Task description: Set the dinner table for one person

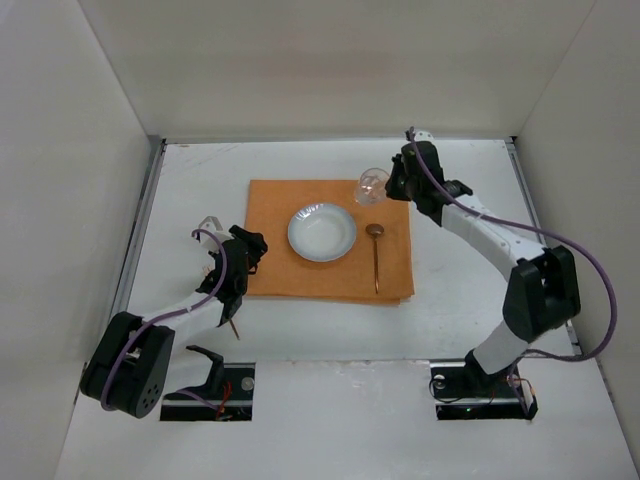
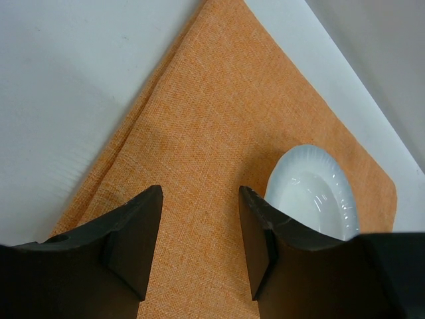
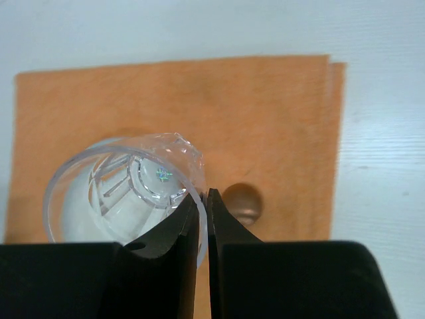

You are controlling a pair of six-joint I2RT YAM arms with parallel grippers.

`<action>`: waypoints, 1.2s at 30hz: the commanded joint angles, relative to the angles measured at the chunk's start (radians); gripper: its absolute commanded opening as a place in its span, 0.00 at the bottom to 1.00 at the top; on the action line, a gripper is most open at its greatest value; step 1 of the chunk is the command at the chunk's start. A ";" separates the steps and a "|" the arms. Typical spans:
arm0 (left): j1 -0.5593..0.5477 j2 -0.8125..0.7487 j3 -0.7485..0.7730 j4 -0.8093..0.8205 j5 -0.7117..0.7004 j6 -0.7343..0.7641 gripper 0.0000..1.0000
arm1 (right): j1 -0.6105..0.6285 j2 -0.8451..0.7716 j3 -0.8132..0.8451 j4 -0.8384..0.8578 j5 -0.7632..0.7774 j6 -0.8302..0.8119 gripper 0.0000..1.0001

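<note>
On the white dinner table (image 1: 470, 300) lies an orange mat (image 1: 270, 205) with a white plate (image 1: 321, 231) in its middle and a brown spoon (image 1: 376, 258) to the plate's right. My right gripper (image 1: 388, 186) is shut on the rim of a clear plastic cup (image 1: 370, 185) at the mat's far right corner. In the right wrist view the gripper (image 3: 202, 196) has one finger inside the cup (image 3: 119, 189) and one outside, with the spoon's bowl (image 3: 243, 201) just beyond. My left gripper (image 1: 250, 250) is open over the mat's left edge. Only mat (image 2: 219, 119) shows between its fingers (image 2: 199, 193), with the plate (image 2: 312, 193) to the right.
A thin brown utensil handle (image 1: 235, 328) pokes out under the left forearm. Metal strips run along the table's sides (image 1: 140, 240). White walls enclose the table on three sides.
</note>
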 commanded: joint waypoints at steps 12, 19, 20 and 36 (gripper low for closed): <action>-0.005 0.004 -0.007 0.047 0.004 -0.008 0.47 | -0.090 0.279 0.217 -0.019 0.132 -0.078 0.13; -0.002 0.010 -0.006 0.047 0.004 -0.010 0.47 | -0.105 0.357 0.277 -0.046 0.146 -0.080 0.13; -0.005 0.005 -0.006 0.047 0.002 -0.008 0.47 | -0.105 0.369 0.288 -0.063 0.147 -0.080 0.13; -0.013 -0.002 -0.001 0.047 -0.016 0.021 0.45 | -0.085 0.190 0.230 -0.043 0.146 -0.066 0.53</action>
